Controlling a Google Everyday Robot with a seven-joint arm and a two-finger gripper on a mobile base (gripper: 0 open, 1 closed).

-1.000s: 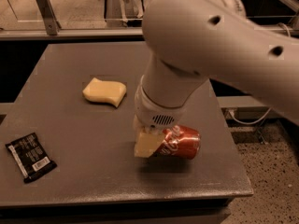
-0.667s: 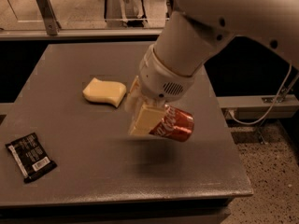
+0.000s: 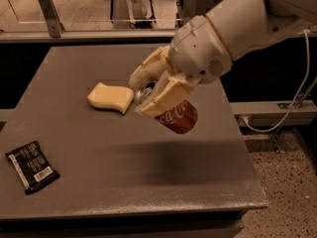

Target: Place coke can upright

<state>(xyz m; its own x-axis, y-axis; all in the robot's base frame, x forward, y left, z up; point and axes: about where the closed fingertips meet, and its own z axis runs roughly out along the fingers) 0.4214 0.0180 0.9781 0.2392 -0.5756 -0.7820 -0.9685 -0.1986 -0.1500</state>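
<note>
Filling most of the view: grey table (image 3: pixel 148 182). White arm (image 3: pixel 237 24) reaches in from upper right. The hand (image 3: pixel 138 95) hangs above table centre, fingers clamped on the coke can (image 3: pixel 177 119). Can is off the surface, tilted, silver top toward upper left, base toward lower right. Pale yellow sponge (image 3: pixel 110 97) lies just left of the hand. Black wrapper (image 3: pixel 32 166) lies near the table's front left edge, well apart.

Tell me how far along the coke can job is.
Done: the gripper holds the coke can in its fingers, clear of the table, its shadow below. In hand: the can hangs tilted, silver top toward the sponge. Left: turn it upright and set it down on the table, then let go.
</note>
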